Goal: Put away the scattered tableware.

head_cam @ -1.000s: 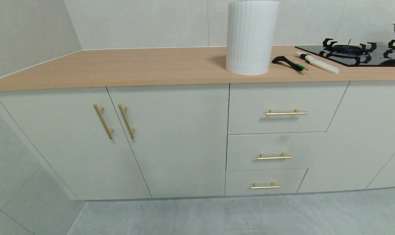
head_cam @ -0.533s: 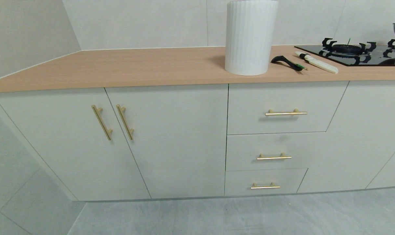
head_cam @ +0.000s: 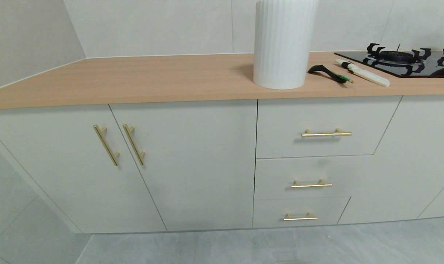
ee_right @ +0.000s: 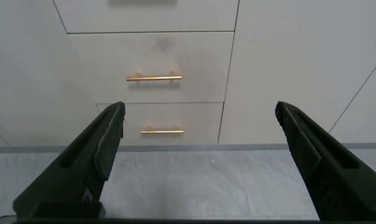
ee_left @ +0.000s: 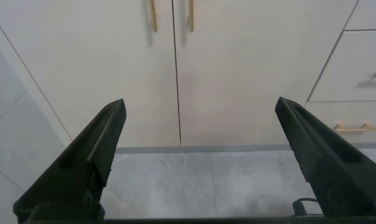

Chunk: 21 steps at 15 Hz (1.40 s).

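Only your camera has shifted nearer. Left pincer and right pincer gape wide, empty. Black utensil and knife lie on the worktop beside the canister; a careless reach could topple it.

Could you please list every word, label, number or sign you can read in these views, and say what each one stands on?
None: no text can be read in any view.
The white ribbed container, the cabinet doors and the drawer fronts are plain.
The dark band on the white utensil beside the hob is too small to tell whether it carries print.
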### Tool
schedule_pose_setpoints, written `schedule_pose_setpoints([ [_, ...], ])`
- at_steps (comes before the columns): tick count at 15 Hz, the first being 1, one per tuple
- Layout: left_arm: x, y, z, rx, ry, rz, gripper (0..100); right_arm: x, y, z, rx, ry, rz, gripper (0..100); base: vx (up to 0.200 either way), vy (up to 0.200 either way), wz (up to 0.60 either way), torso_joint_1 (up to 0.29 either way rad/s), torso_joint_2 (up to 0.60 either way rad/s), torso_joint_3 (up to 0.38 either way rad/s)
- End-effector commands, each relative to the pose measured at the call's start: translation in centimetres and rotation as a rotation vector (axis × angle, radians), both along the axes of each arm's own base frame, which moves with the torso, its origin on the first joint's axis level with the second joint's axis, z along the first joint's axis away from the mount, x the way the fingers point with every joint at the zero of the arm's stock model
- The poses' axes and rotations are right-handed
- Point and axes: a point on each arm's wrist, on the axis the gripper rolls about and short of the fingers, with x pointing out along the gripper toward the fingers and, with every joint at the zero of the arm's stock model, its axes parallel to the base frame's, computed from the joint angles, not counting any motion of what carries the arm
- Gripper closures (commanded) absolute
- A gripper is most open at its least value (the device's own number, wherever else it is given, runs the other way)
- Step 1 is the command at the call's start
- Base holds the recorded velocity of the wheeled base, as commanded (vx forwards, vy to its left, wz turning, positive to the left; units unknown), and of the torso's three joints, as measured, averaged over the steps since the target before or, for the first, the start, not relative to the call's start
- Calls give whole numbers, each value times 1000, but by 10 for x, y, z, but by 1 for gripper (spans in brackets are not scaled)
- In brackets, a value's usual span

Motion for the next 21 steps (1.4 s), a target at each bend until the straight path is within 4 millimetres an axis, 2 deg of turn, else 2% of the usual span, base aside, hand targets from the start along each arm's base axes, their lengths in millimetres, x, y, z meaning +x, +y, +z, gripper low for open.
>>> schedule_pose_setpoints([
  [1, 0, 0, 0, 0, 1, 0, 0, 0, 0, 0, -3, 1, 1, 0, 0, 0, 0, 0, 0, 0],
  [6, 0, 0, 0, 0, 1, 0, 0, 0, 0, 0, -6, 0, 0, 0, 0, 0, 0, 0, 0, 0],
  [7, 0, 0, 0, 0, 1, 0, 0, -2, 0, 9, 4, -48, 0, 0, 0, 0, 0, 0, 0, 0],
  [8, 0, 0, 0, 0, 1, 0, 0, -8, 0, 29, 42, -129, 7, 0, 0, 0, 0, 0, 0, 0],
  [9, 0, 0, 0, 0, 1, 0, 0, -10, 0, 33, 64, -132, 23, 0, 0, 0, 0, 0, 0, 0],
  [11, 0, 0, 0, 0, 1, 0, 0, -9, 2, 28, 36, -75, 80, 0, 0, 0, 0, 0, 0, 0],
  [13, 0, 0, 0, 0, 1, 0, 0, -5, 2, 45, 19, -36, 117, 0, 0, 0, 0, 0, 0, 0],
  [16, 0, 0, 0, 0, 1, 0, 0, 22, 3, 88, -4, 82, 153, 0, 0, 0, 0, 0, 0, 0],
  [21, 0, 0, 0, 0, 1, 0, 0, 75, 6, 128, -43, 223, 201, 0, 0, 0, 0, 0, 0, 0],
])
